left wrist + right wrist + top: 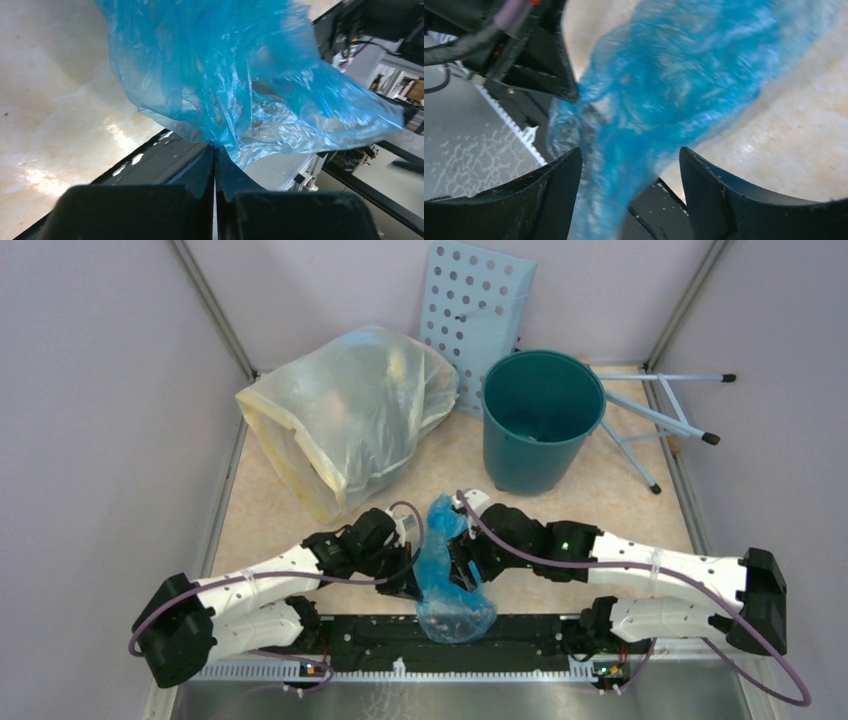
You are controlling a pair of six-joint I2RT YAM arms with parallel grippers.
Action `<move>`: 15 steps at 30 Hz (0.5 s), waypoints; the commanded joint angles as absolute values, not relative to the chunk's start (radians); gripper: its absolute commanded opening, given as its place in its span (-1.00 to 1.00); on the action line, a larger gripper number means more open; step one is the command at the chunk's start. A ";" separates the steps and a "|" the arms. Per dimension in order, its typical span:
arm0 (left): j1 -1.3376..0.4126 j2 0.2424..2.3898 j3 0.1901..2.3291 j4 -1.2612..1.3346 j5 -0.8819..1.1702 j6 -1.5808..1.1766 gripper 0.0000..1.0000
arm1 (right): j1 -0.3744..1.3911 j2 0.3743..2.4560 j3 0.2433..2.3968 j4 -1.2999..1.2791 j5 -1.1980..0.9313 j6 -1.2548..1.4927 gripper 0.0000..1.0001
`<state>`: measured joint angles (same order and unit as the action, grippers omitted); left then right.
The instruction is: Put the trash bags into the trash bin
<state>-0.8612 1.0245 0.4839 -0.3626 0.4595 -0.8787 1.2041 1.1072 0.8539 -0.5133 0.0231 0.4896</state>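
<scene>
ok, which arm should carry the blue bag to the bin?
Left, probably: the left gripper is shut on the blue bag, while the right gripper stands open around it. The bin is far right, though.

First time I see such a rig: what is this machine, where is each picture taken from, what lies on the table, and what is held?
These are two robot arms bolted at the near edge of a table. The wide picture looks down from above and behind them; the other two come from a camera on each wrist, looking past its own fingers. On the table are a dark-teal trash bin, a large whitish bag, a pale-blue perforated panel and, between the arms, a crinkly light-blue trash bag. The left gripper is shut on a fold of that bag. The right gripper is open, with the bag passing between its spread fingers.
</scene>
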 commanded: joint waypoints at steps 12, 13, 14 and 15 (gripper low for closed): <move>-0.865 0.933 0.436 -0.406 0.368 -0.985 -0.99 | 1.238 1.053 0.793 -0.761 0.202 0.542 -0.64; -0.865 0.944 0.431 -0.445 0.351 -0.991 -0.99 | 1.236 1.032 0.801 -0.775 0.237 0.562 -0.86; -0.865 0.958 0.426 -0.492 0.331 -1.001 -0.99 | 1.230 1.016 0.815 -0.801 0.285 0.591 -1.00; -0.865 0.971 0.420 -0.532 0.317 -1.010 -1.00 | 1.215 1.004 0.827 -0.833 0.324 0.627 -1.00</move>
